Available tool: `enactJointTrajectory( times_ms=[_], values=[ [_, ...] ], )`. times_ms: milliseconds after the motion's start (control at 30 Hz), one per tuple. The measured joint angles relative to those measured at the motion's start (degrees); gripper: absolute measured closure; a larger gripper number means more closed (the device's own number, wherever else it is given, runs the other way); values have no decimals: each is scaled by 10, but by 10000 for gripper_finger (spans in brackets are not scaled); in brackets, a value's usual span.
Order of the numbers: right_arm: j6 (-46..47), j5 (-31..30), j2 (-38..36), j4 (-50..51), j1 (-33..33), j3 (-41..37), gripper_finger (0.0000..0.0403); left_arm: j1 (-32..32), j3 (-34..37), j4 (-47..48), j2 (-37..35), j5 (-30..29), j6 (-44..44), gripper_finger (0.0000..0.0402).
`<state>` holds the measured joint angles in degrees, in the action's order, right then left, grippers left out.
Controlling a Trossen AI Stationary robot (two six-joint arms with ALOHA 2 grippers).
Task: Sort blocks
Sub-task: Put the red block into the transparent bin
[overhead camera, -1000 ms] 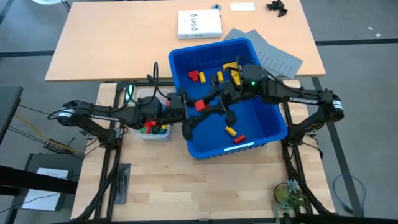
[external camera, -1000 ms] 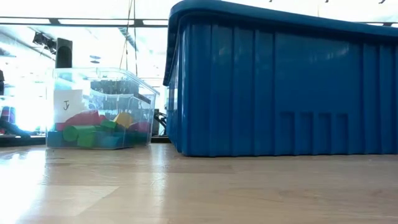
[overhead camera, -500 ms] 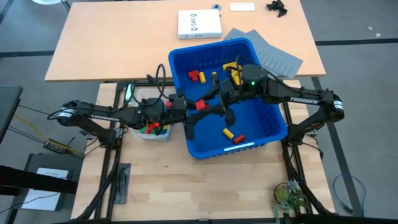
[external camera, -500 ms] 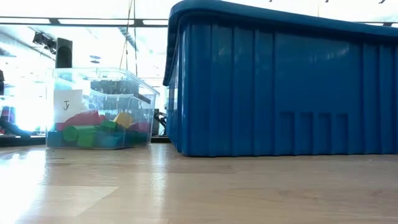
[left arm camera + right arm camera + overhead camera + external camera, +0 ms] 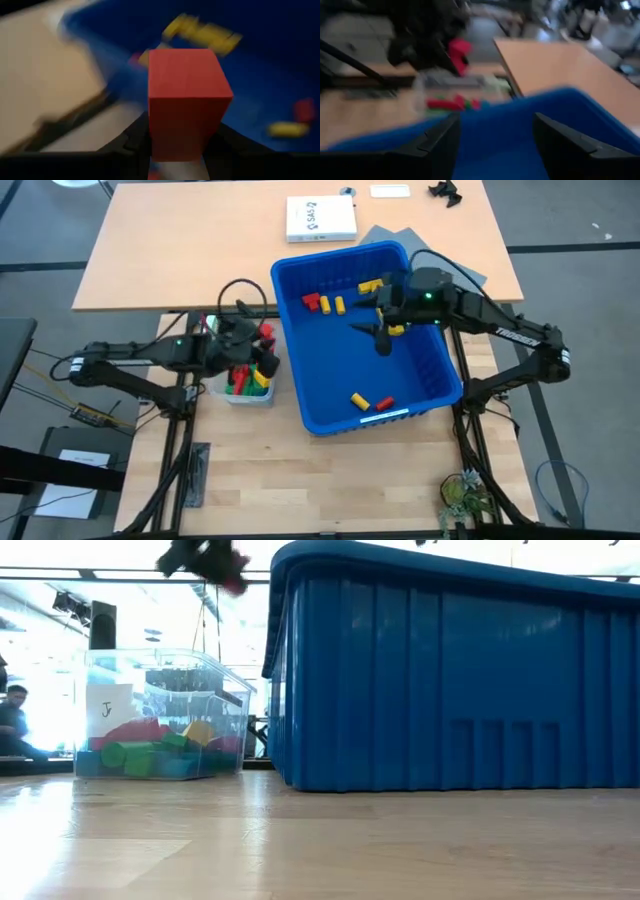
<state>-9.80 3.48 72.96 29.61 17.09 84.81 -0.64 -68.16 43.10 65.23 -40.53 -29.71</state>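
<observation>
We hold a red block tight in our left gripper above the clear tub to drop it in; our right gripper is part open, empty.

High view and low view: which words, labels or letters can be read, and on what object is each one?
"TROSSEN": on the right arm, only partly readable.
"J": on the white label of the clear tub.
White box on the far table: has print, too small to read.
Papers: nothing readable.
</observation>
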Motion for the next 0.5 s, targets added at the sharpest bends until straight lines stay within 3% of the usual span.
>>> enactJointTrajectory(
  times_ms=[133, 267, 500],
  values=[
    [-11, -16, 18, 27, 27, -1, 164, -40, 0, 155, 6, 9, -93, 261],
    [-10, -15, 45, 29, 43, -1, 168, -74, 0, 212, 25, 30, -127, 257],
    [-3, -20, 106, 38, 62, -1, 158, -105, 0, 206, 40, 68, -107, 141]
  ],
)
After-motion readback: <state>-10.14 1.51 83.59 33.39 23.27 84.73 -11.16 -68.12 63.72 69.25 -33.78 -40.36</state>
